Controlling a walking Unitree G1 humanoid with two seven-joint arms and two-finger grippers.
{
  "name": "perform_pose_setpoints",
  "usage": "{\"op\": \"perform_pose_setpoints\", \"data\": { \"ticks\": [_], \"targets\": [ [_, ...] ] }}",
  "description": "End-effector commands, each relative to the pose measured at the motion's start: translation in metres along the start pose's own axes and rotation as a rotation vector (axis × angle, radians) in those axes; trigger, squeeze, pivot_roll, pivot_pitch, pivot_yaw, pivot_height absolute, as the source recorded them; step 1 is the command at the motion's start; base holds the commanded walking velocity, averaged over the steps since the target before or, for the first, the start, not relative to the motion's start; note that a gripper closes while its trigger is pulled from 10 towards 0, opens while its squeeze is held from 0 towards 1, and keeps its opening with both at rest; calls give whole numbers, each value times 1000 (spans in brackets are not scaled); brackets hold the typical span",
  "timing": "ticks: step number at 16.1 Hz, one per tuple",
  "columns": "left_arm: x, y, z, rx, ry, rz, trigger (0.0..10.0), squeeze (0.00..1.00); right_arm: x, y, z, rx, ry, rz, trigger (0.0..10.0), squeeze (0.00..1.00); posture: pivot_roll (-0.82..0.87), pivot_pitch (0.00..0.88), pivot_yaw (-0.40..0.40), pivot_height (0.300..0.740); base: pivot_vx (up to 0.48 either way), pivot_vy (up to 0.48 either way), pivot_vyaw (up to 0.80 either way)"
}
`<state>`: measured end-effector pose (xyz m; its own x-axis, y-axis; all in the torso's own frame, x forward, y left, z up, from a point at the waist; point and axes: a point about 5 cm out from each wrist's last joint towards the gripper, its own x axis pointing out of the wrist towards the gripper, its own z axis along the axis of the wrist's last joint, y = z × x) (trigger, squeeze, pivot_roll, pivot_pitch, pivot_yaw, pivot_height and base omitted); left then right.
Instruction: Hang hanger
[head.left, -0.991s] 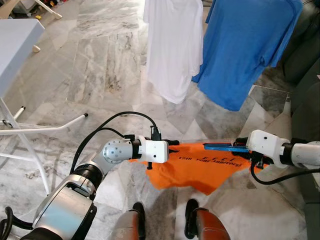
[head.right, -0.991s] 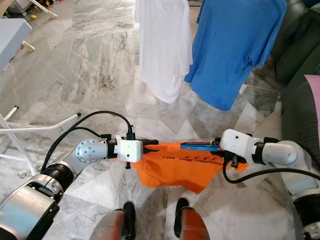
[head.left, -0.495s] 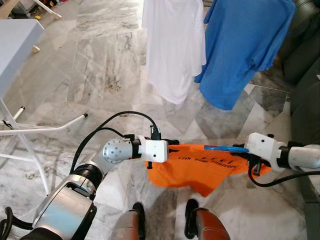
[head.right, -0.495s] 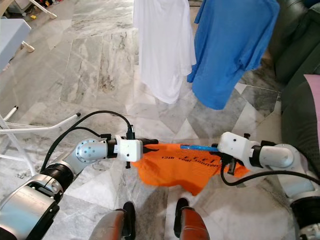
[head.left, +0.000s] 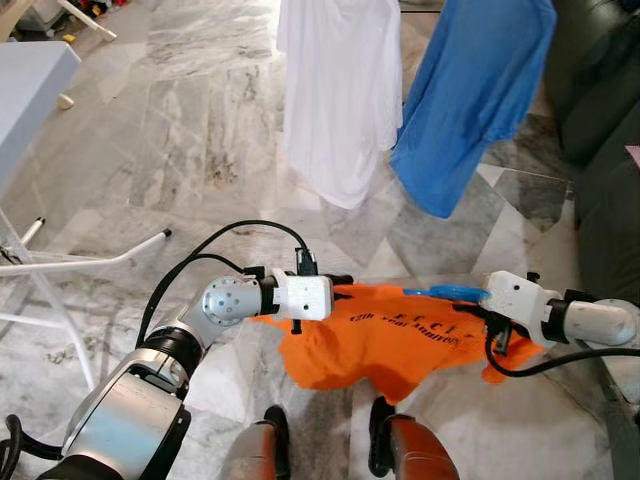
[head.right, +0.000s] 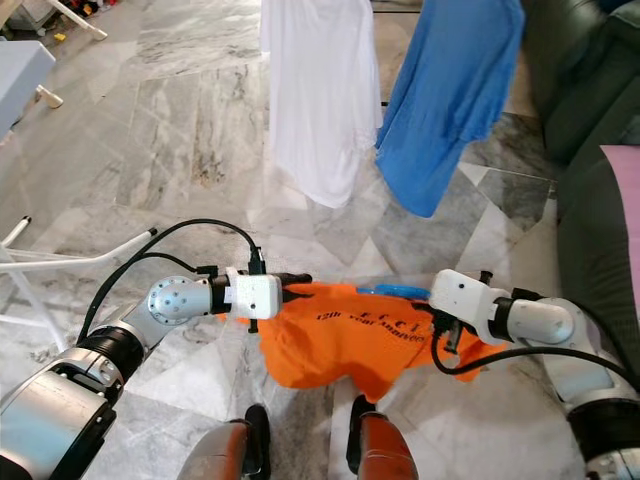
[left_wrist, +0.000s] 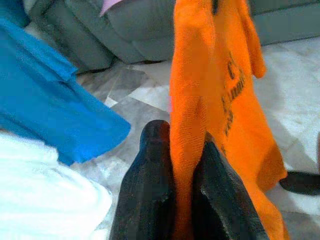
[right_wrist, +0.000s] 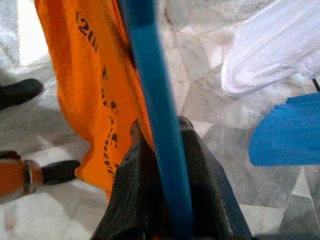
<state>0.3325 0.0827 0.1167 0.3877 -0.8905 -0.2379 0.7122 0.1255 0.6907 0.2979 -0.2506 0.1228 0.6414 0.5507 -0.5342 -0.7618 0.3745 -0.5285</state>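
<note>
While the left claw (head.left: 345, 290) pinches the orange shirt (head.left: 385, 340) and the right claw (head.left: 478, 297) clamps the blue hanger (head.left: 445, 292) low between them, a loosened pinch could drop cloth before hanging.

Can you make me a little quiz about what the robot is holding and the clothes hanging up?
1. True or false: the left gripper is pinching the orange shirt.
2. What is the right gripper shut on? A) a blue hanger B) a white sock C) a cup
3. Fill in: above the marble floor, next to the white shirt, hangs a ____ shirt.

Key: 1 true; 2 A; 3 blue.
</note>
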Motion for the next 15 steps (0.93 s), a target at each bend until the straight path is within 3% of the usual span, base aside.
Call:
{"op": "perform_pose_setpoints", "data": {
  "ticks": [1, 6, 8, 13, 15],
  "targets": [
    [1, 0, 0, -39, -13, 51, 10000, 1000, 5, 4, 5, 7, -45, -12, 0, 0, -179, 253, 85, 740, 0, 0, 0],
    [-3, 19, 1, -1, -3, 262, 10000, 1000, 9, 8, 2, 9, -41, -61, 0, 0, -184, 248, 73, 740, 0, 0, 0],
    [-9, 37, 1, -24, 10, 430, 10000, 1000, 15, 15, -3, 37, -15, -110, 0, 0, -187, 250, 68, 740, 0, 0, 0],
    [-9, 37, -1, -64, 6, 441, 10000, 1000, 29, 26, -9, 145, 23, -214, 0, 0, -188, 250, 78, 740, 0, 0, 0],
    [-5, 25, -1, -61, 7, 331, 10000, 1000, 35, 35, -10, 156, 42, -223, 0, 0, -189, 251, 82, 740, 0, 0, 0]
  ]
}}
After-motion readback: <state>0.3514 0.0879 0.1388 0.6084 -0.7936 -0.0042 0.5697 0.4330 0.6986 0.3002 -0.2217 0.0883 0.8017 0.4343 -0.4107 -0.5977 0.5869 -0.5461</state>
